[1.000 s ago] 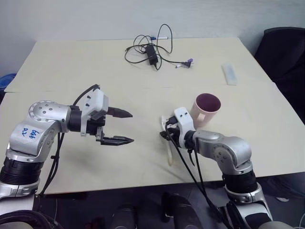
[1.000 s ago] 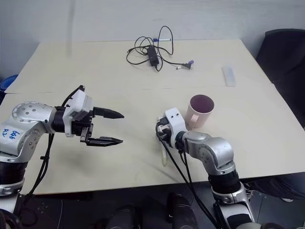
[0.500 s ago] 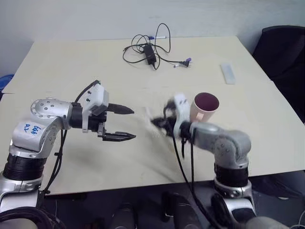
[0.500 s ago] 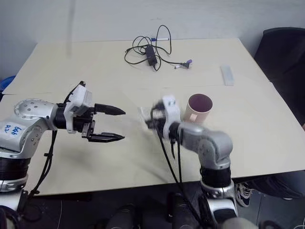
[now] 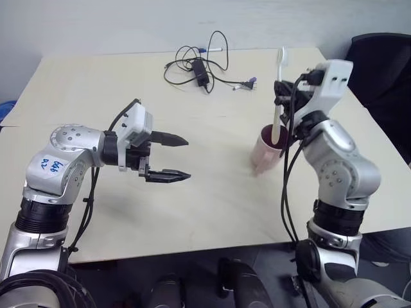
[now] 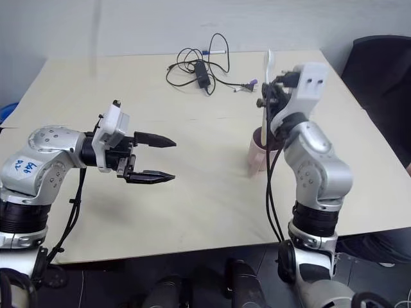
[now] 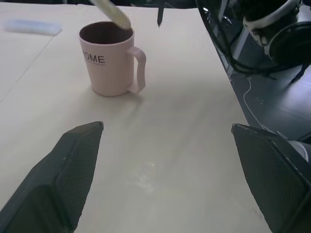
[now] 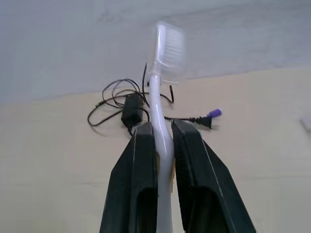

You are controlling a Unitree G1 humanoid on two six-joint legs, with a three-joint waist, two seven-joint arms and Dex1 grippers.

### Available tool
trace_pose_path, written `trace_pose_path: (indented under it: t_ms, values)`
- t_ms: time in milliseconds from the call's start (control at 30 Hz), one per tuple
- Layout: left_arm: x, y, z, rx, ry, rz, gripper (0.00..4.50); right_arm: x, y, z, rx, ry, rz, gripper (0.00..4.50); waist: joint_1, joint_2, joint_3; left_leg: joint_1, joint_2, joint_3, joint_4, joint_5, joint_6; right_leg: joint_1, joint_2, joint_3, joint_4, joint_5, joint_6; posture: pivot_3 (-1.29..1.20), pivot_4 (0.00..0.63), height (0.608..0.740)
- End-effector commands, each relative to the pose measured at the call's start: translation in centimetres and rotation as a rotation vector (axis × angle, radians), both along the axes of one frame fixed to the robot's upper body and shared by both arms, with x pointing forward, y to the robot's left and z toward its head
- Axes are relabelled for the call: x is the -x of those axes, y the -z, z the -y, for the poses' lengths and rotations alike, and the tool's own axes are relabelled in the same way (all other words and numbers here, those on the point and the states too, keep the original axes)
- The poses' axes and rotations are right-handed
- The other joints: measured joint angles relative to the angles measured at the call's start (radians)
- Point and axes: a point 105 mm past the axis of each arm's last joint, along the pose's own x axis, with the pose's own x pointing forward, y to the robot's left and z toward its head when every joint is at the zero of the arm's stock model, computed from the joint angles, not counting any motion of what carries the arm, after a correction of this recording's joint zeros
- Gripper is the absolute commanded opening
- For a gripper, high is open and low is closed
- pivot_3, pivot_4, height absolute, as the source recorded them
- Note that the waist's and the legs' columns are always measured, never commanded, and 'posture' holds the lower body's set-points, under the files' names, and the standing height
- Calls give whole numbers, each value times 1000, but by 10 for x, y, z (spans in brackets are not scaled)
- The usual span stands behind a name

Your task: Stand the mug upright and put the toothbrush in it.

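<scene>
Pale pink and smooth, the mug (image 7: 108, 59) stands upright on the cream worktop (image 5: 96, 90), toward its right side, its handle visible in the left wrist view and its dark maroon inside facing up. Directly above it, the right pincer (image 8: 164, 138) has its two black fingers clamped on the toothbrush (image 5: 278, 90), gripping the white shaft partway along its length (bristle head up, handle end down). The toothbrush is close to vertical, and its lower end reaches the mug's mouth; whether it touches the inside I cannot tell. Well apart, over the left part of the worktop, the left pincer (image 5: 172, 157) hangs with its fingers spread wide and nothing between them, pointing toward the mug. At the far edge of the worktop lies a tangle of black cable (image 5: 200, 64) with a small adapter and a purple-tipped plug (image 8: 214, 114), and beside it a pen (image 5: 212, 49) with a blue cap.
</scene>
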Motion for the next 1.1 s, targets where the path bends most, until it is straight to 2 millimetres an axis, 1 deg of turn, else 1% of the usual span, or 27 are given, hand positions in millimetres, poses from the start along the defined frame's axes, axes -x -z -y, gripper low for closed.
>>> trace_pose_path:
  t_ms: [33,167,200,267,333,367,500,700,767,800,867,900,967,1000,1033,1100]
  values:
    - [0,-9,3,-1,23,40,4500,8,-23,2,12,48,205,151,-1,0,0,0,0,0,0,0,0,0,0,0,0,0,0,0,150,740]
    - [-1,-12,3,0,23,44,4500,11,-21,4,83,87,288,151,1,0,0,0,0,0,-1,0,0,0,1,0,0,0,0,0,150,740]
    - [-1,-12,2,-1,23,44,4500,11,-18,3,87,87,293,151,1,0,0,0,0,0,-1,0,0,0,0,0,0,0,0,0,150,740]
    - [-2,-12,2,-5,25,44,4500,11,-6,2,93,80,279,151,1,0,0,0,1,0,0,0,0,0,0,0,0,0,0,0,150,740]
    - [-2,-12,2,-7,26,44,4500,14,1,0,90,71,275,895,1,0,0,0,1,0,0,0,0,0,0,0,0,0,0,0,150,740]
    - [-2,-12,2,-7,26,44,4500,16,3,-1,88,68,278,1123,2,0,0,0,1,-1,0,0,0,0,0,0,0,0,0,0,150,740]
    - [-3,-13,2,-5,28,45,4500,28,7,-3,97,59,297,2450,2,0,0,0,1,-1,0,0,0,0,0,0,0,0,0,0,150,740]
    - [-5,-14,3,3,25,48,4500,59,2,14,143,94,322,4402,4,0,0,0,1,-1,0,0,0,0,0,0,0,0,0,0,150,740]
    - [-5,-14,2,4,22,49,4500,68,-3,17,176,37,304,4460,5,0,0,0,1,-1,0,0,0,0,-1,0,0,0,0,0,150,740]
    - [-6,-13,2,5,19,48,4500,71,-4,20,177,-21,265,4460,5,0,0,0,1,-1,0,0,0,0,-1,0,0,0,0,0,150,740]
    - [-6,-13,-1,10,12,51,4500,75,-3,32,225,-150,141,4460,6,0,0,0,1,-1,1,0,1,1,-1,0,0,0,0,0,150,740]
    - [-7,-13,-3,12,9,52,4500,78,5,40,304,-234,35,4460,8,1,1,0,1,-2,1,0,1,1,-1,0,0,0,0,0,150,740]
    - [-7,-14,-6,20,2,56,4500,94,17,57,472,-374,-128,4460,17,3,2,0,0,-2,1,-1,4,2,-2,0,-1,0,0,0,150,740]
    - [-8,-16,-9,23,-4,62,4500,106,24,75,560,-433,-228,4460,25,3,2,0,0,-1,0,-1,4,2,-1,0,-2,0,0,0,150,740]
    - [-9,-17,-11,24,-9,68,4500,114,27,89,600,-468,-297,4460,32,2,2,1,0,-2,-1,-2,5,2,-1,-1,-3,0,0,0,150,740]
    - [-10,-20,-15,27,-15,77,4500,121,26,112,601,-485,-388,4460,37,1,2,0,-1,-2,-1,-2,6,4,3,-1,-10,0,0,0,150,740]
